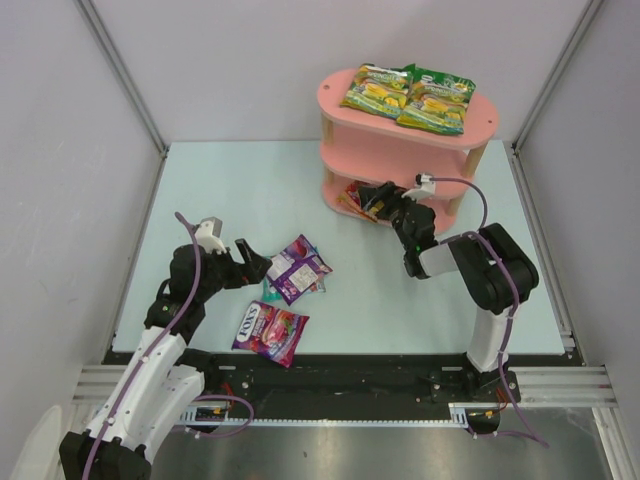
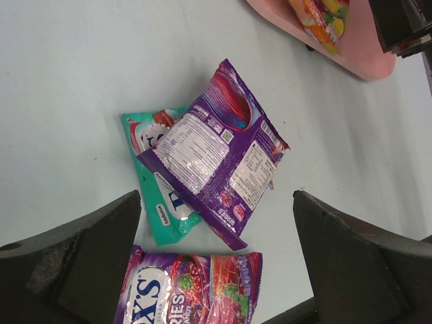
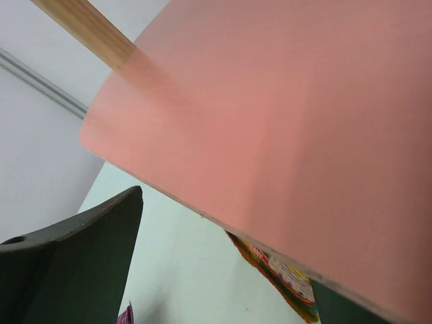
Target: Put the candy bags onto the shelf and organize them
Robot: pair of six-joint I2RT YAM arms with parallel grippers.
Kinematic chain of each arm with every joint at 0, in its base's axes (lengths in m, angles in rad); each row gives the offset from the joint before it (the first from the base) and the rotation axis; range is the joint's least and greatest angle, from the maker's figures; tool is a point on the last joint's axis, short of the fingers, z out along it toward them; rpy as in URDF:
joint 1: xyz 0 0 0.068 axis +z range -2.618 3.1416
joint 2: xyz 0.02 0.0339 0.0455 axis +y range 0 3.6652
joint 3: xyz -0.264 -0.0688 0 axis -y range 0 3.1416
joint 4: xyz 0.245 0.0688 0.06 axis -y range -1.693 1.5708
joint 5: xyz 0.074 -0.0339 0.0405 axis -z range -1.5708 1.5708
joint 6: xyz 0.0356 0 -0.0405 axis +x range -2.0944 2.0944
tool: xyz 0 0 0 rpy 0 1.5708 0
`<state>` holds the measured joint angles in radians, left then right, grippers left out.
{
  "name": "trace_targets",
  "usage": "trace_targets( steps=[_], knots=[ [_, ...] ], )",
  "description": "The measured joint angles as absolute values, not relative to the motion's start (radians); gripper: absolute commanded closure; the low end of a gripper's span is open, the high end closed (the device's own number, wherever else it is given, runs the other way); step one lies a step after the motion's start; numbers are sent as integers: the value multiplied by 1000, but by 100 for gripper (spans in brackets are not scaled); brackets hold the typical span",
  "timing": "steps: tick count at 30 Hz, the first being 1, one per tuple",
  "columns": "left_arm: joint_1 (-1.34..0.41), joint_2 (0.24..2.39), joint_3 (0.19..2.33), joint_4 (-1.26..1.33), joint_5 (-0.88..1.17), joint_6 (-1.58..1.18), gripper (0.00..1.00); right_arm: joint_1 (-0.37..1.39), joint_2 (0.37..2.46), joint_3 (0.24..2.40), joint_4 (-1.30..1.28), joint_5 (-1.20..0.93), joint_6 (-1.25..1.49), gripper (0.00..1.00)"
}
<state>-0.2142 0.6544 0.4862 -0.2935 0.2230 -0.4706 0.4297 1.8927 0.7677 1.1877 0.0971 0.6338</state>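
The pink shelf point(image 1: 400, 150) stands at the back right with two green-yellow candy bags point(image 1: 408, 97) side by side on its top board. An orange-red bag point(image 1: 357, 200) lies on the bottom tier. My right gripper point(image 1: 385, 205) stands open just in front of that bag, holding nothing. In the right wrist view a pink board point(image 3: 270, 121) fills the frame, and the orange-red bag point(image 3: 283, 277) peeks out beneath it. My left gripper point(image 2: 216, 196) hangs open over a purple bag point(image 2: 216, 152) lying face down across a teal bag point(image 2: 158, 182). A purple FOX'S bag point(image 2: 189, 287) lies nearer.
Grey walls enclose the pale table point(image 1: 240, 190) on three sides. A metal rail point(image 1: 340, 380) runs along the near edge by the arm bases. A wooden post point(image 3: 88, 27) of the shelf rises at the upper left of the right wrist view.
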Motion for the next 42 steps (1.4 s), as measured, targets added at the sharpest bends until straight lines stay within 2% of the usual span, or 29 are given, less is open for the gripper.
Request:
trace_targets(
  steps=[8, 13, 18, 23, 28, 37, 40, 42],
  knots=[
    [-214, 654, 486, -294, 223, -471, 0, 432, 1812, 705, 1137, 88, 612, 2],
    [-214, 654, 486, -293, 225, -471, 0, 480, 1626, 578, 1061, 80, 596, 1],
    [-214, 654, 486, -286, 237, -471, 0, 674, 1387, 538, 876, 114, 564, 0],
    [-214, 654, 486, -280, 241, -471, 0, 872, 1274, 538, 683, 127, 577, 0],
    [-214, 653, 486, -272, 242, -471, 0, 892, 1338, 538, 538, 114, 639, 0],
    [-214, 636, 486, -271, 244, -471, 0, 782, 1594, 633, 463, -18, 711, 0],
    [-214, 634, 486, -271, 244, -471, 0, 769, 1647, 679, 476, -64, 743, 3],
    [-214, 634, 486, -271, 244, -471, 0, 760, 1682, 695, 506, -97, 773, 10]
  ],
)
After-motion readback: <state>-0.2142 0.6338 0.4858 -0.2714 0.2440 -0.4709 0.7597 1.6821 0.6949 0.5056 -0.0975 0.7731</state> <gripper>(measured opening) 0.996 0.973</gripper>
